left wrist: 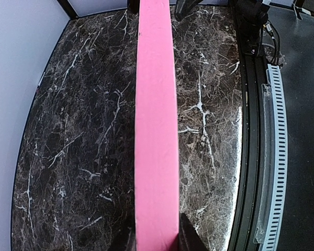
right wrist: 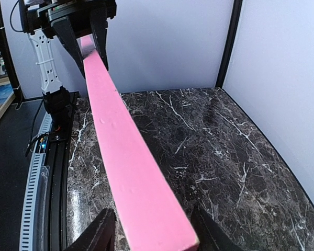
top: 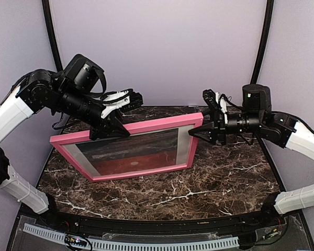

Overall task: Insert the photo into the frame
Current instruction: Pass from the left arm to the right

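The pink frame (top: 146, 127) is held tilted in the air above the marble table (top: 220, 183). The photo (top: 131, 159) shows inside its opening as a red-orange band with a small white sun, a pale mat around it. My left gripper (top: 112, 128) is shut on the frame's top bar near its left half; in the left wrist view its fingers (left wrist: 186, 238) press both sides of the pink bar (left wrist: 157, 130). My right gripper (top: 199, 125) is open and straddles the frame's top right corner. In the right wrist view the bar's end (right wrist: 146, 209) lies between the spread jaws.
A black rail with a white cable track (top: 146, 243) runs along the near table edge. Pale walls with black corner posts (top: 261, 47) close in the back and sides. The left arm (right wrist: 68, 21) shows at the far end of the bar in the right wrist view.
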Motion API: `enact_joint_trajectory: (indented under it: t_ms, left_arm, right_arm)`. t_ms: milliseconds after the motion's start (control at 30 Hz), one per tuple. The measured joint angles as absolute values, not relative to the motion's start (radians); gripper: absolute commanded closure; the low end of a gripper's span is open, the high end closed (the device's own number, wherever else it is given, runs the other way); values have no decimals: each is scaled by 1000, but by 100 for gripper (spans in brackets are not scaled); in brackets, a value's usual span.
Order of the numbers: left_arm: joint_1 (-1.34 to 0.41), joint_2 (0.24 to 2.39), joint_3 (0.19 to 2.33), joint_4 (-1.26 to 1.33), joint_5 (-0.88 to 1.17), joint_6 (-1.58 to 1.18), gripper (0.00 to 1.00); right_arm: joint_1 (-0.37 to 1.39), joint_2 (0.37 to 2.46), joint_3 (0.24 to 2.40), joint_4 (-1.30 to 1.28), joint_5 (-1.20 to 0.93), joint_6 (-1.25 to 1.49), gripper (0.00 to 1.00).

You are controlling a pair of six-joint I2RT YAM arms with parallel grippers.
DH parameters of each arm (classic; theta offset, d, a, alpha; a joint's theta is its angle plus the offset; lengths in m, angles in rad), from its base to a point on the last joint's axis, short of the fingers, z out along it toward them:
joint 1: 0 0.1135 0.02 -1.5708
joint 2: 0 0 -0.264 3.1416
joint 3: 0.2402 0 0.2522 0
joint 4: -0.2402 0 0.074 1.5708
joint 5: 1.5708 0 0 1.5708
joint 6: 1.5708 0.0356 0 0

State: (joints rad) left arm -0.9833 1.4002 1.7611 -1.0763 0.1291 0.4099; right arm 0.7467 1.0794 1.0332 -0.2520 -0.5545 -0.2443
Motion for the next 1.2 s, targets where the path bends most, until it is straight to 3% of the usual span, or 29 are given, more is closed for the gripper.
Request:
enact_joint_trajectory:
  t_ms: [100, 400, 533, 1033, 1133, 1200]
  left_arm:
    - [-980, 1408, 1763, -1080, 154, 418, 100]
    - [-968, 1412, 1765, -1092, 205, 419, 100]
    - [-968, 1412, 1764, -1086, 217, 418, 98]
    - [-962, 1411, 1709, -964, 208, 384, 46]
    - [-962, 1410, 1699, -933, 187, 379, 17]
    - [-962, 1407, 1691, -914, 163, 377, 10]
  right_arm:
    - [752, 1084, 1036, -263, -555, -267, 70]
    - [759, 1073, 1037, -306, -565, -340, 86]
    - [759, 1060, 1036, -316, -566, -340, 100]
    - [759, 1037, 1011, -346, -561, -309, 100]
    - [759, 1032, 1002, -345, -561, -304, 100]
    - [759, 1028, 995, -346, -559, -300, 100]
